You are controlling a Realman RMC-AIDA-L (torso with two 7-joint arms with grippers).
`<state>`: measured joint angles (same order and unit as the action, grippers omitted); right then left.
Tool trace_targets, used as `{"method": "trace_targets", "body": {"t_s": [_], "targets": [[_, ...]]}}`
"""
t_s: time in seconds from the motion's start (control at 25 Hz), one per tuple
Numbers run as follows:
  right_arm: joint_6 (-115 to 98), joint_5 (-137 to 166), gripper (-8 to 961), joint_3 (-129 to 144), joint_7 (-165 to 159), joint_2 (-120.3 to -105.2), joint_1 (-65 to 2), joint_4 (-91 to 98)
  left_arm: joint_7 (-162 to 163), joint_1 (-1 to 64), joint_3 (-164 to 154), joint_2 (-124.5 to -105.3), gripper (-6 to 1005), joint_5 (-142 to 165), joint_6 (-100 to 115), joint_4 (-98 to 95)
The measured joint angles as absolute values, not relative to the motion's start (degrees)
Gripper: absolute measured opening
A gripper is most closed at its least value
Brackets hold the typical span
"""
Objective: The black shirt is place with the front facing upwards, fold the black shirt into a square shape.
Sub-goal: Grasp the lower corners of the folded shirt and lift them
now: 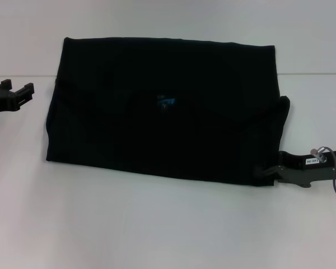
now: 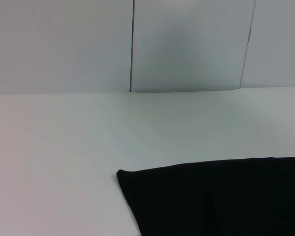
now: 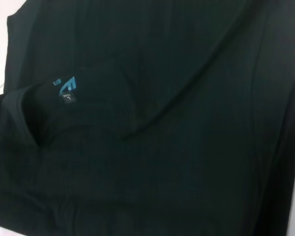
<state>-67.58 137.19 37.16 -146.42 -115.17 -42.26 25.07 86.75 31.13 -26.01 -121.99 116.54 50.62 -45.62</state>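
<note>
Head view: shirt point(image 1: 162, 106) lies mid-frame on the table point(image 1: 157, 230) as a wide rectangle, blue label point(image 1: 166, 102) up. Right gripper point(image 1: 271, 170) at its lower-right corner, at the edge; whether its jaws are shut cannot be told. Left gripper point(image 1: 17, 89) at far left, open, empty, clear of cloth.

Left wrist view: shirt corner at bottom, nothing held.

Right wrist view: label and overlapping folds; fingers unseen.

Judgement: final fold in hand; next, carry the right edge leftward over the shirt to square it.

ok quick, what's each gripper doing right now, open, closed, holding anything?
Left gripper: open, holding nothing, off the left side of the black shirt.
Right gripper: at the shirt's near right corner; whether its jaws are shut on the fabric cannot be told.
</note>
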Motion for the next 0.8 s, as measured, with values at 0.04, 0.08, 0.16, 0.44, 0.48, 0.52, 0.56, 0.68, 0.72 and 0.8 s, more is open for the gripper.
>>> {"method": "trace_targets", "body": {"t_s": [0.04,0.08,0.16,0.44,0.48,0.52,0.56,0.68,0.72,0.8], "targets": [[-67.6,137.2,296,37.2,-146.4,-115.16,-42.2,25.0,86.7,31.1,-26.0,-121.99,559,116.5,50.6,-45.6],[-67.7,137.2,254,37.2,-146.4,-115.16,-42.2,25.0,86.7,31.1,-26.0,-121.99,559,116.5,50.6,-45.6],[-67.8,137.2,171,37.2,-146.4,-115.12,-42.1,24.9,86.7,31.1,-26.0,-121.99,559,116.5,50.6,-45.6],[-69.0,137.2,46,37.2,-146.4,-114.77,-40.8,24.9,86.7,31.1,-26.0,-122.06,560,116.5,50.6,-45.4],[-69.4,137.2,46,37.2,-146.4,-114.61,-40.6,24.9,86.8,31.1,-26.1,-122.07,560,116.5,50.6,-45.4],[-69.8,137.2,46,37.2,-146.2,-114.41,-40.2,24.9,86.8,31.1,-26.2,-122.07,560,116.5,50.7,-45.4],[-70.3,137.2,46,37.2,-146.1,-114.18,-39.9,25.0,87.0,31.0,-26.3,-122.08,560,116.6,50.8,-45.4],[-72.1,137.2,45,37.3,-145.6,-113.4,-38.7,25.2,87.2,30.6,-26.4,-122.08,560,116.8,51.6,-45.5],[-72.8,137.2,45,37.2,-145.3,-113.07,-38.3,25.3,87.3,30.4,-26.3,-122.08,560,116.9,52.0,-45.6],[-74.6,137.2,45,37.2,-144.7,-112.4,-37.5,25.4,87.3,29.9,-26.2,-122.07,561,117.2,53.3,-45.9]]}}
